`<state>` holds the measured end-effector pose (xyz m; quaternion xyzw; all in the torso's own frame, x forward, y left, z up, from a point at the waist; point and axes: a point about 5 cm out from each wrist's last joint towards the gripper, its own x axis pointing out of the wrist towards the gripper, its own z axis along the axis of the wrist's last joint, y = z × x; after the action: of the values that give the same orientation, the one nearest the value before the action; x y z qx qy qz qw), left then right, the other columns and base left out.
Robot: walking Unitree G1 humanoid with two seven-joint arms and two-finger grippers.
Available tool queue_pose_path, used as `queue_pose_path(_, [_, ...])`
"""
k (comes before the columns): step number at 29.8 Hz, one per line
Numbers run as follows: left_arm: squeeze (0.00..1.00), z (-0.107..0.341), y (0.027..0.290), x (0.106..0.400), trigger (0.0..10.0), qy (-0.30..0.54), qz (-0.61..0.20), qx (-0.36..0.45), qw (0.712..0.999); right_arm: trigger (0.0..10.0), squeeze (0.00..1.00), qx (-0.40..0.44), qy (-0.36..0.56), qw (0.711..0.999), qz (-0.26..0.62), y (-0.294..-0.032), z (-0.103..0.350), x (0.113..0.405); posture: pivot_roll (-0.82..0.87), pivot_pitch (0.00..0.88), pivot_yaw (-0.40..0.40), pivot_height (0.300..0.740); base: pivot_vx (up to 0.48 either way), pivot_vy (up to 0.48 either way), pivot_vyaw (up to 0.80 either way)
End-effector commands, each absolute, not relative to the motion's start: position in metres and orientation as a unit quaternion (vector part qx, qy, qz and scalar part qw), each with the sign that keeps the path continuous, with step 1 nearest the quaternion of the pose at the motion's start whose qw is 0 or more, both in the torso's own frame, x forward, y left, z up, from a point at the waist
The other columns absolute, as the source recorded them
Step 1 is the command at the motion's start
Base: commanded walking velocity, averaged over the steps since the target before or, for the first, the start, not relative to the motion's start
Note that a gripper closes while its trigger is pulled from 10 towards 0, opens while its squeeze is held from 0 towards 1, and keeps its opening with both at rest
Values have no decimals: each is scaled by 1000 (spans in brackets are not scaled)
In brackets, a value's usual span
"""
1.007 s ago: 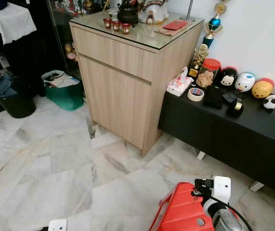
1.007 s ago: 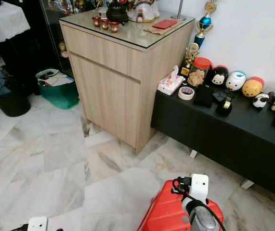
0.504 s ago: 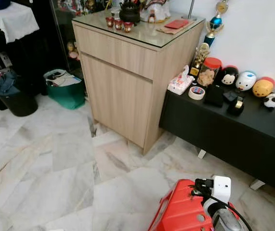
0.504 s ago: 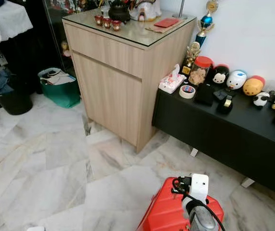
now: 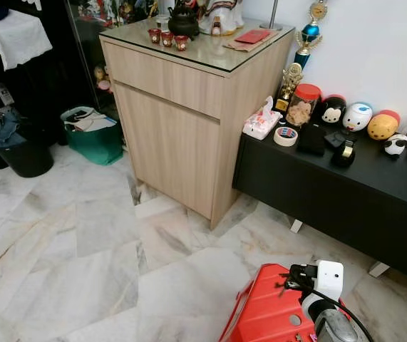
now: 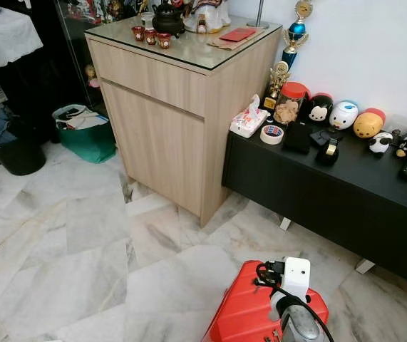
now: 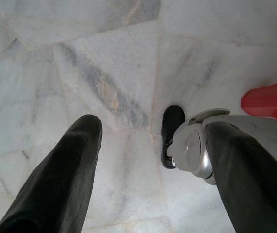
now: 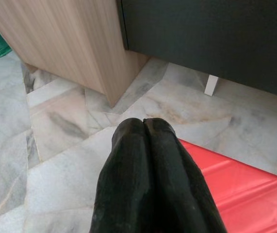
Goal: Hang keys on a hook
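The right end effector (image 8: 145, 127) has its two black fingers pressed fully together with nothing between them, and hangs low above a red case (image 5: 274, 313) on the marble floor (image 5: 82, 235). The left end effector (image 7: 153, 145) hangs over the floor with its fingers spread wide and nothing held. Ahead stands a wooden cabinet (image 5: 182, 128) with a glass top carrying a black teapot (image 5: 184, 21) and small red cups (image 5: 167, 37). Beside it, a low black counter (image 5: 331, 192) carries a tissue pack (image 5: 262, 122), a tape roll (image 5: 286, 136) and toy figures (image 5: 358, 116). What look like keys lie on the red case, but no hook can be made out.
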<state>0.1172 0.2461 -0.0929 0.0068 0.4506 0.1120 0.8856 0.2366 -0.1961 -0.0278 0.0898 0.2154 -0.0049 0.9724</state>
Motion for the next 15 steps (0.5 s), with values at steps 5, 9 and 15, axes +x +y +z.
queue_pose_path(5, [0, -95, 249, 111, 10000, 465, 114, 7, 878, 10000, 0, 88, 210, 974, -16, -201, -25, 239, 64, 0, -65, 740, -255, 0, 0])
queue_pose_path(9, [0, -93, 251, 113, 10000, 460, 117, 7, 880, 10000, 0, 88, 206, 974, -19, -202, -23, 242, 64, 0, -65, 740, -258, 0, 0])
queue_pose_path(15, [0, -93, 250, 115, 10000, 452, 121, 6, 884, 10000, 0, 87, 206, 974, -25, -204, -22, 244, 68, 0, -63, 740, -259, 0, 0])
